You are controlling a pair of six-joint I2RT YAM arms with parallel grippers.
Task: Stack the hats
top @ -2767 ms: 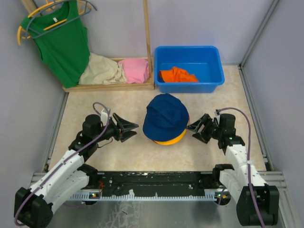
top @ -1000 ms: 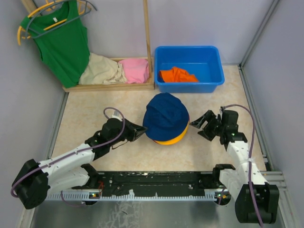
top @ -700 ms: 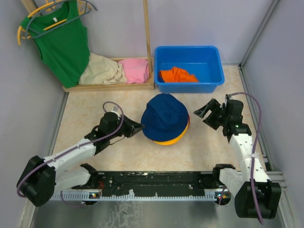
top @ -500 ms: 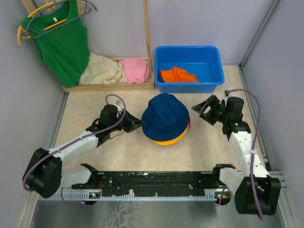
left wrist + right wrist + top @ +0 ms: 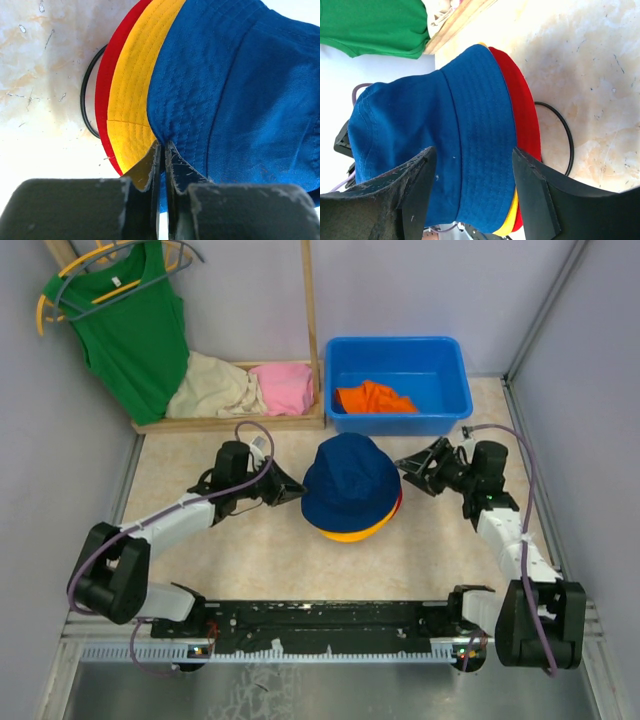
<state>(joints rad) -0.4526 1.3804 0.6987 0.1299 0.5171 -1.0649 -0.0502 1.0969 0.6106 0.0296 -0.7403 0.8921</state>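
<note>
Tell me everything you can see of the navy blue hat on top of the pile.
The navy blue cloth bucket hat sits crown-up atop a yellow-orange hat and a red hat on the beige table. It has a round crown and a floppy stitched brim, looks like woven cotton, and is lightly creased. The left gripper, shut, touches its brim edge. The right gripper, open, faces the opposite side; contact is unclear.

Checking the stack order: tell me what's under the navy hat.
Under the navy hat lies the yellow hat, then the red hat, only their brims showing. A black ring lies on the table beneath. Their crowns are covered.
</note>
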